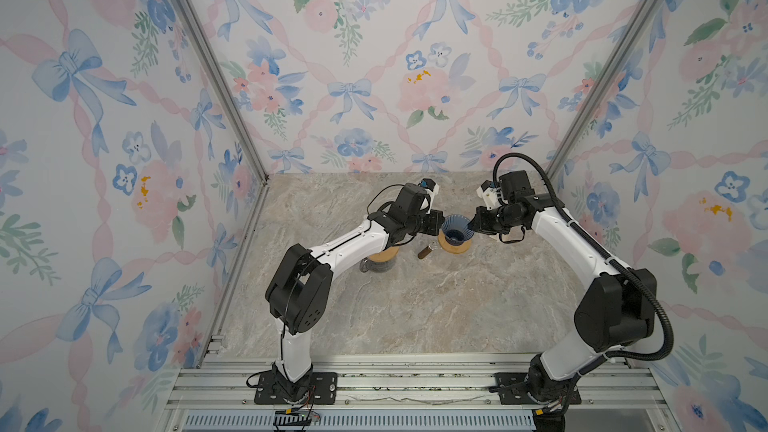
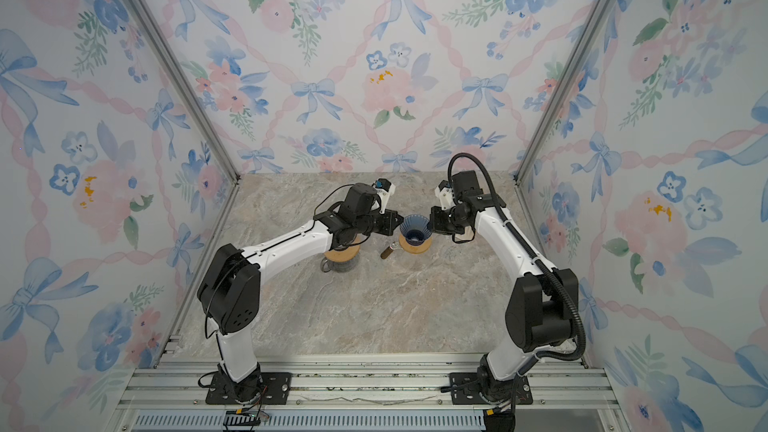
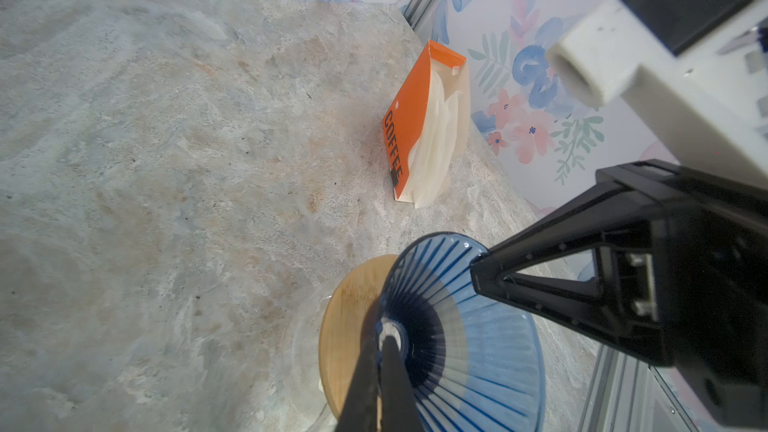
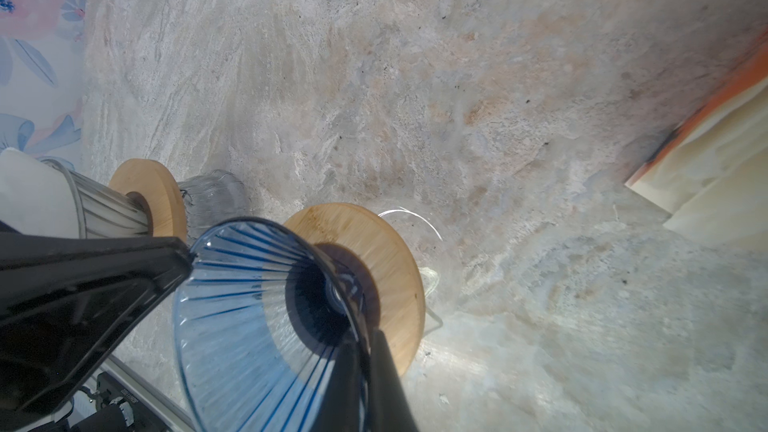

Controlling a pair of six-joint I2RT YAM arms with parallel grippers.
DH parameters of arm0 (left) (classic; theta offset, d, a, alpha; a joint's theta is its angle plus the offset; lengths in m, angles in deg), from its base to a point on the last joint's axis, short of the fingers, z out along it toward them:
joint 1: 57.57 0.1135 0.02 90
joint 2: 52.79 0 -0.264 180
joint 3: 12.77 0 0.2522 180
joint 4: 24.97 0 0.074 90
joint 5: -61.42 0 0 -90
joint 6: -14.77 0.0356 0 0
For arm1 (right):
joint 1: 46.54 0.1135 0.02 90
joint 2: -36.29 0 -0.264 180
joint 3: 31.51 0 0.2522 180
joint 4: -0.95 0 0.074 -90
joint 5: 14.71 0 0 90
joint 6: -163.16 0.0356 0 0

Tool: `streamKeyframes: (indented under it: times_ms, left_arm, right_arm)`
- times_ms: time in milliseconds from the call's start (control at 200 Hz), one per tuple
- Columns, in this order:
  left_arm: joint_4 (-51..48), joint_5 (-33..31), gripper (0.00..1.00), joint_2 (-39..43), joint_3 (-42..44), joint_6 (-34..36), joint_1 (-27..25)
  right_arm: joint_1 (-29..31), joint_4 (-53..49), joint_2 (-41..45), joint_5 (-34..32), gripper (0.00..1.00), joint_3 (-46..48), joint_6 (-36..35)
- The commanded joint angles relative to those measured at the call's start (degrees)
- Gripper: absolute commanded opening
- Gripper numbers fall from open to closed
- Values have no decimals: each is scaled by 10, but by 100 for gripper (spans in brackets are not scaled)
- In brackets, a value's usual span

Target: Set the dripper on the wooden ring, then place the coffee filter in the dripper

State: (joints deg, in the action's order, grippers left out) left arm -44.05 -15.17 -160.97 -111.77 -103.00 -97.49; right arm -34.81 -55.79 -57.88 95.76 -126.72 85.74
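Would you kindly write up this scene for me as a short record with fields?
blue dripper: on a wooden collar, no filter inside
left gripper: shut on the blue dripper's rim
right gripper: shut on the opposite rim
filter box: orange, open, on the table, white filters showing
grey dripper: beside the blue one, under the left arm

Two wood-collared glass carafes are stood on the marble-look table (image 1: 415, 309): left carafe (image 1: 376, 266) & centre carafe (image 3: 307, 338). A brown cyl. (image 1: 427, 251) is laid on its side btwn them, nearer the centre one. An orange filter box (image 3: 419, 135), marked COFFEE, is stood nr a wall.
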Motion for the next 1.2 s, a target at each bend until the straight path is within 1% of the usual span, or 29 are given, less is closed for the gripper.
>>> streamKeyframes:
  times_ms: [0, 345, 720, 860, 980, 995, 1050, 1195]
  left_arm:
    - [-105, -10, 1, -21, 28, -1, 4]
    - [-104, 0, 5, -12, -9, 1, 4]
    - [-104, 13, 17, -20, -60, 11, 5]
    - [-104, 16, 22, -17, -71, 13, 5]
    - [-104, 16, 23, -13, -77, 15, 5]
    - [-104, 17, 23, -12, -77, 16, 5]
    - [-104, 19, 23, -11, -80, 16, 5]
    - [-104, 19, 28, -2, -88, 16, 5]
  right_arm:
    - [12, -48, -29, -32, 9, 17, -7]
    - [11, -55, -25, -11, 15, -42, 3]
    - [10, -63, -21, -10, 23, -79, 0]
    - [7, -68, -14, -18, 30, -85, -3]
    - [-1, -63, -9, -26, 30, -87, -2]
    - [-3, -62, 5, -27, 30, -86, -2]
    - [-9, -61, 12, -31, 31, -88, -5]
    - [-27, -58, 33, -53, 31, -87, -8]
